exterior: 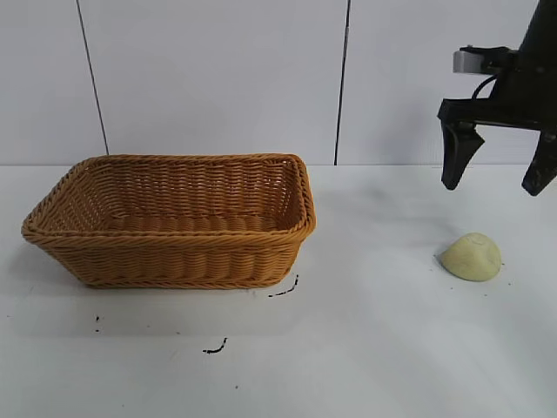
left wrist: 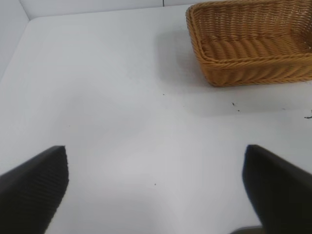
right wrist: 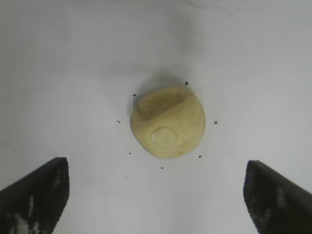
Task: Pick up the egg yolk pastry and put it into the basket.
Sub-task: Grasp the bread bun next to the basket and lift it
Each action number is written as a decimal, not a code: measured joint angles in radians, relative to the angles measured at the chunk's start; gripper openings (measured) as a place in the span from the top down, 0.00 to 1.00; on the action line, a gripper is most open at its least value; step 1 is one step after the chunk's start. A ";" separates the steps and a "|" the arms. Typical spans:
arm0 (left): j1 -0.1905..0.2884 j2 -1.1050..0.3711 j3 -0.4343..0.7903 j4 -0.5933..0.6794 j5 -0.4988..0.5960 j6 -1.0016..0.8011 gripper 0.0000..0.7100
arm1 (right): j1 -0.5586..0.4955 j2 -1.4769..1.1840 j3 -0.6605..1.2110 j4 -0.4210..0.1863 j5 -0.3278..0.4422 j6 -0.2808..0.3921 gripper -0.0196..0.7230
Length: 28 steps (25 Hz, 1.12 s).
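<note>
One gap matters: the egg yolk pastry [exterior: 471, 257] lies on the desk [exterior: 365, 348] directly below the right gripper [exterior: 499, 174], whose jaws gape wide and empty. No long axis favours either approach, and the left gripper [left wrist: 156, 190], open too, sits short of the basket [exterior: 174, 252].

- Bright, even light falls across the white tabletop [exterior: 374, 348] in all three views, with no hard glare.
- The basket [exterior: 174, 226] casts a faint, soft shadow toward 7 o'clock in the exterior view.
- In the right wrist view, the egg yolk pastry [right wrist: 168, 122] is slightly soft-focused, with a dim shadow at its 12 o'clock edge.
- Both wrist views show dark, blurred jaws at 7 and 5 o'clock.
</note>
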 joint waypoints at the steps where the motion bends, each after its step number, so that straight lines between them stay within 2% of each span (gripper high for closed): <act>1: 0.000 0.000 0.000 0.000 0.000 0.000 0.02 | 0.000 0.011 0.000 -0.002 0.000 0.003 0.04; 14: 0.000 0.000 0.000 0.000 0.000 0.000 0.02 | 0.000 0.130 0.000 -0.005 -0.055 0.010 0.06; 19: 0.000 0.000 0.000 0.000 0.000 0.000 0.02 | 0.000 0.141 0.000 -0.007 -0.052 0.010 0.24; 24: 0.000 0.000 0.000 0.000 0.000 0.000 0.02 | 0.000 0.141 0.000 -0.013 -0.052 0.010 0.58; 26: 0.000 0.000 0.000 0.000 0.000 0.000 0.02 | 0.000 0.141 0.000 -0.013 -0.051 0.010 0.66; 28: 0.000 0.000 0.000 0.000 0.000 0.000 0.02 | 0.000 0.142 -0.010 -0.013 -0.041 0.010 0.69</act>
